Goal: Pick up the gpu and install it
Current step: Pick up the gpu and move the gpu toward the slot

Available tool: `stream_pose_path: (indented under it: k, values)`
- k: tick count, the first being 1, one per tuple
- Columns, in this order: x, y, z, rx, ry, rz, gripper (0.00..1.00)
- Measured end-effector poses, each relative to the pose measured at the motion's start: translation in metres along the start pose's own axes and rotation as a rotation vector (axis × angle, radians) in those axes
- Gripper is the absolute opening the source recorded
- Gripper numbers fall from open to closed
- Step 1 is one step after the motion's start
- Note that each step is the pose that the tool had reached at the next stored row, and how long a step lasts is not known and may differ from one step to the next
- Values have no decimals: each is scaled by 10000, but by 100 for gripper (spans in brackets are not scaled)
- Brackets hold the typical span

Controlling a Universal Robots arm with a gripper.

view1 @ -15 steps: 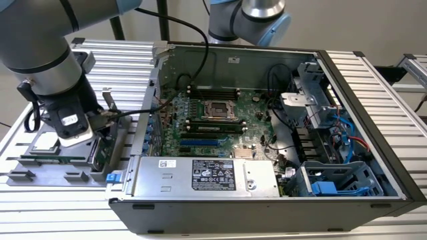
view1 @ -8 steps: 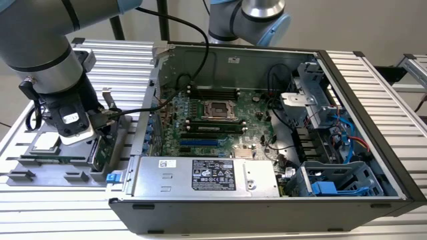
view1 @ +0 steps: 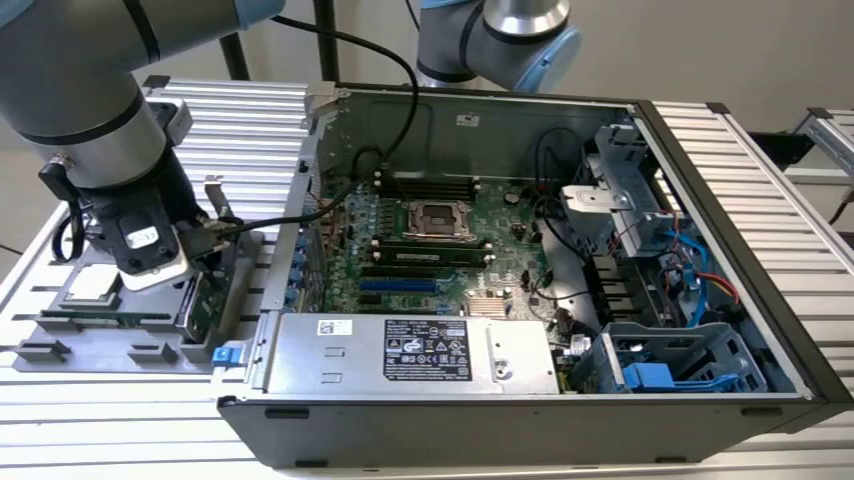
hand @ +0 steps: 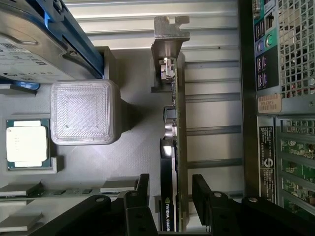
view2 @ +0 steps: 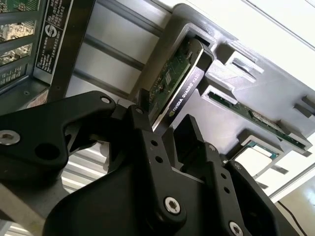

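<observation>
The gpu (hand: 172, 162) stands on its long edge in a slot of the grey parts holder (hand: 133, 157), silver end bracket (hand: 171, 29) at one end. In the second wrist view the gpu (view2: 179, 73) shows its green board and black cooler edge. My gripper (hand: 171, 196) is open and straddles the card, one black finger on each side with a small gap to each face. In the exterior view the gripper (view1: 207, 262) hangs over the gpu (view1: 198, 300) at the exterior view's left, just outside the computer case.
The open computer case (view1: 707, 210) lies right of the holder, with motherboard (view1: 427, 230) and power supply (view1: 414, 350) inside. The holder also carries a processor (hand: 27, 142), a hard drive with blue rails (hand: 29, 54), a memory stick (view2: 266, 120) and a grey block (hand: 83, 110).
</observation>
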State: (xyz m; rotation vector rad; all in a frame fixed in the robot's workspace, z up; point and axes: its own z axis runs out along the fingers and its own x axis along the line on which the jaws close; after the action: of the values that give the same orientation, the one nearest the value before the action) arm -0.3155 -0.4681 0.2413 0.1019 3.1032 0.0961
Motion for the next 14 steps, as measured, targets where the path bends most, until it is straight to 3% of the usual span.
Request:
stream_pose_path:
  k: [14]
  values:
    - [2, 0, 18, -4, 3, -66, 100]
